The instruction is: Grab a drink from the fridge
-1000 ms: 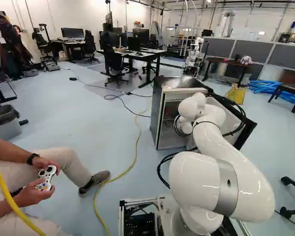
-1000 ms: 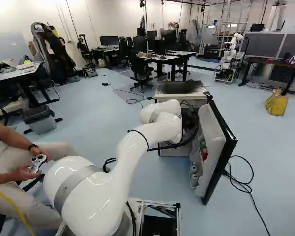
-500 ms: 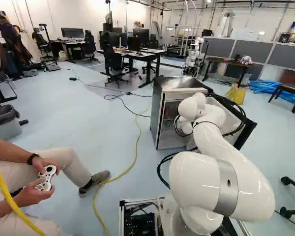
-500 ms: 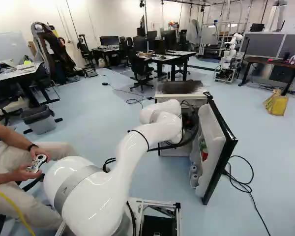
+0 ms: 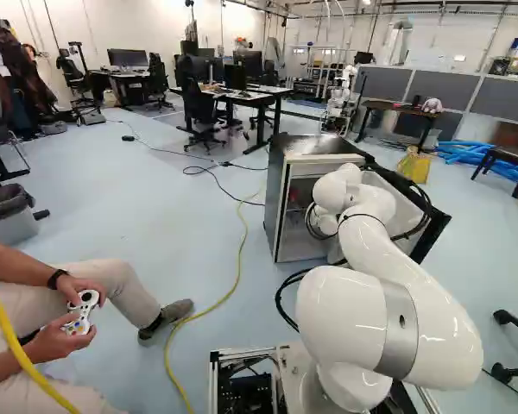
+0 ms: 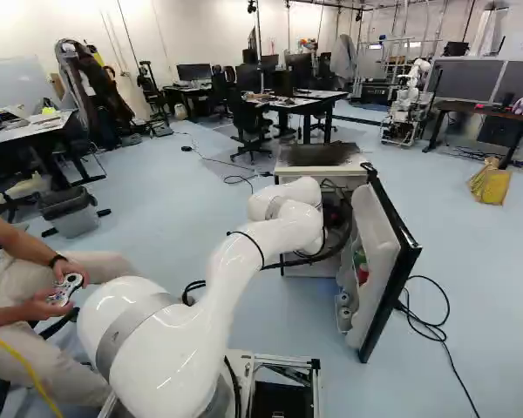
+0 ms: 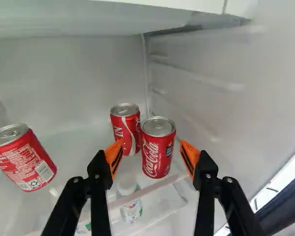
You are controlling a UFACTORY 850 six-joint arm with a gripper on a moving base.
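In the left base view the fridge [image 5: 274, 194] stands with its door [image 6: 401, 261] swung out, as the right base view shows. The arm reaches into it, and the gripper is hidden in both base views. In the wrist view the gripper [image 7: 150, 150] is open. A red cola can [image 7: 158, 153] stands upright just ahead, between the fingertips, with gaps to both orange pads. Close behind it is a second red can [image 7: 124, 126], partly overlapped by the first. A third red can [image 7: 25, 160] stands apart, outside one finger.
Below the cans' shelf [image 7: 162, 183] lies a white bottle [image 7: 130, 199]. A fridge wall [image 7: 201, 88] rises close beside the nearer can, and another shelf hangs above. Cables loop around the wrist. A seated person with a controller [image 5: 83, 310] is beside the base. Another robot [image 6: 405, 104] stands far back.
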